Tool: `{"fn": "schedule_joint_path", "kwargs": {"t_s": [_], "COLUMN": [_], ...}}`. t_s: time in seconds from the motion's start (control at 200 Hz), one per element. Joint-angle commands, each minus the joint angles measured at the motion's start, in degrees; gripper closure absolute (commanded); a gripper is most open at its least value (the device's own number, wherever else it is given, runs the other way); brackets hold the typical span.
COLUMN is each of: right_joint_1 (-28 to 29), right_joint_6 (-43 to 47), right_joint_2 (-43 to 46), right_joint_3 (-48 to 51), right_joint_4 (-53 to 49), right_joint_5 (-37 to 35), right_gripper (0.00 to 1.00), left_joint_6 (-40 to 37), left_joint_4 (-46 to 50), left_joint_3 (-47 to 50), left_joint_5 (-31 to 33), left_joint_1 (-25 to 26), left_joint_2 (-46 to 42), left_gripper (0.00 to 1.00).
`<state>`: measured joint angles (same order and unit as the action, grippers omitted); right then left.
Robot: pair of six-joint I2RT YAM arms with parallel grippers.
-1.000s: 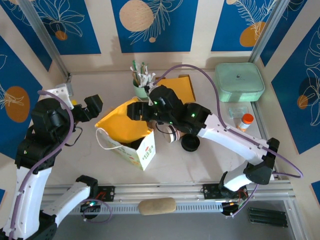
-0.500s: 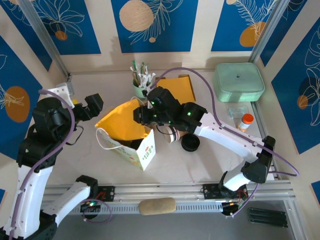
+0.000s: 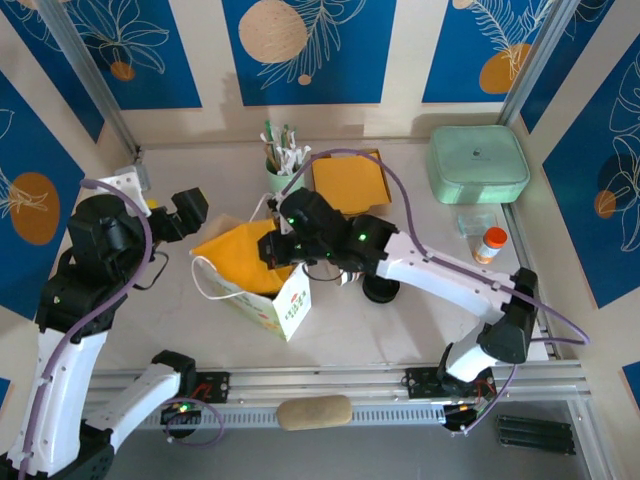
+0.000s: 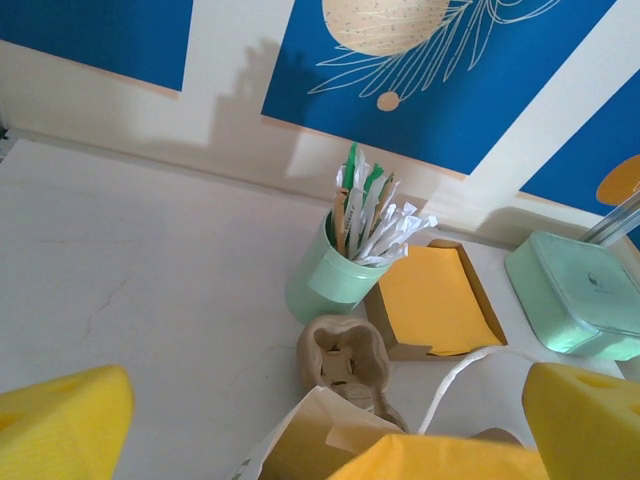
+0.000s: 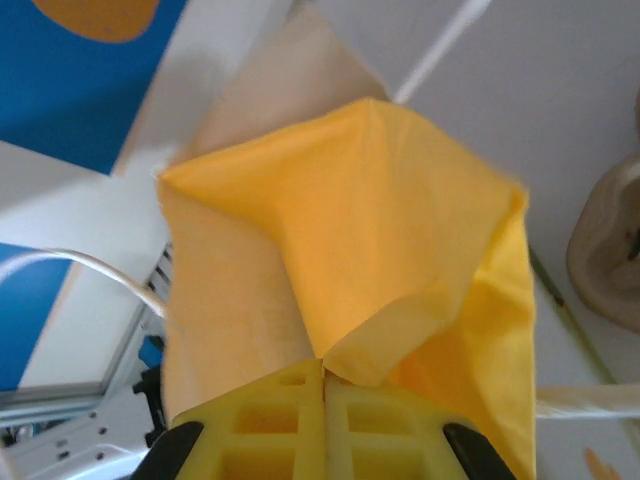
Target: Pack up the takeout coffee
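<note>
Pinching the yellow liner (image 5: 380,250) in the paper bag (image 3: 285,305), my right claw (image 5: 325,385) is clenched on it; my left claw (image 3: 190,207) gapes, empty. Bag-prep step, I judge. Next: let go and fetch the coffee cup (image 3: 346,275), on the table just past the bag. One bag, one cup, one black lid (image 3: 381,290), one pulp carrier (image 4: 343,358).

You won't find any legible text here. The paper bag (image 3: 291,303) has small coloured print on its front panel, perhaps a logo, but it is too small to read.
</note>
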<state>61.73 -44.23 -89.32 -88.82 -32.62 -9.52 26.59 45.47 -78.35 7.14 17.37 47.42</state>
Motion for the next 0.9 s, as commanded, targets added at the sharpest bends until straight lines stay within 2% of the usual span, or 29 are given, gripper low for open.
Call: {"fn": "schedule_joint_path", "kwargs": {"t_s": [0.0,0.07,0.22,0.275,0.365,0.475,0.525,0.545,0.575,0.65,0.735,0.825,0.895], "right_joint_1": [-0.1,-0.06,-0.67,-1.19,-3.29,-7.49,-11.09,-12.71,-15.29,-22.43,-33.01,-44.95,-51.12], "right_joint_6": [-0.53,1.34,3.89,3.96,3.29,4.2,4.74,5.02,5.36,7.42,9.05,9.99,10.87], "right_joint_2": [-1.73,-1.03,1.02,2.52,5.79,11.46,14.57,15.83,17.72,22.2,26.3,28.13,28.25], "right_joint_3": [0.23,-1.18,-6.5,-7.45,-7.27,-4.85,-2.91,-2.09,-0.75,3.41,8.36,13.31,18.49], "right_joint_4": [-0.12,0.28,-1.1,-1.25,-1.84,-4.31,-5.74,-6.32,-7.32,-9.25,-11.03,-11.84,-8.96], "right_joint_5": [2.37,3.13,6.58,7.8,8.66,6.15,5.34,5.25,4.73,2.09,1.53,0.17,-4.31], "right_gripper": [0.9,0.81,0.49,0.41,0.29,0.13,0.1,0.03,0.0,0.01,0.01,0.01,0.01], "left_joint_6": [0.36,0.39,0.28,0.3,-0.31,-2.98,-5.21,-6.16,-7.4,-8.9,-8.66,-9.35,-11.55], "left_joint_4": [-1.36,-1.38,-1.44,-1.45,-1.44,-1.79,-1.95,-2.06,-2.22,-4.18,-8.35,-13.84,-19.84], "left_joint_3": [0.32,0.39,0.34,0.3,0.21,-0.55,-1.69,-2.14,-2.63,-2.52,0.01,5.11,10.95], "left_joint_5": [-1.07,-1.16,-1.17,-1.12,-0.36,2.04,3.14,3.5,3.75,0.81,-3.46,-2.18,0.45], "left_joint_1": [-0.45,-0.45,-0.43,-0.47,-0.45,-0.8,-1.62,-2.02,-3.3,-8.91,-16.47,-21.02,-22.56], "left_joint_2": [-0.21,-0.19,0.12,0.29,1.13,3.61,5.77,6.59,8.16,11.7,14.97,16.85,16.96], "left_gripper": [0.01,0.01,0.01,0.01,0.01,0.01,0.01,0.01,0.01,0.0,0.01,0.01,0.01]}}
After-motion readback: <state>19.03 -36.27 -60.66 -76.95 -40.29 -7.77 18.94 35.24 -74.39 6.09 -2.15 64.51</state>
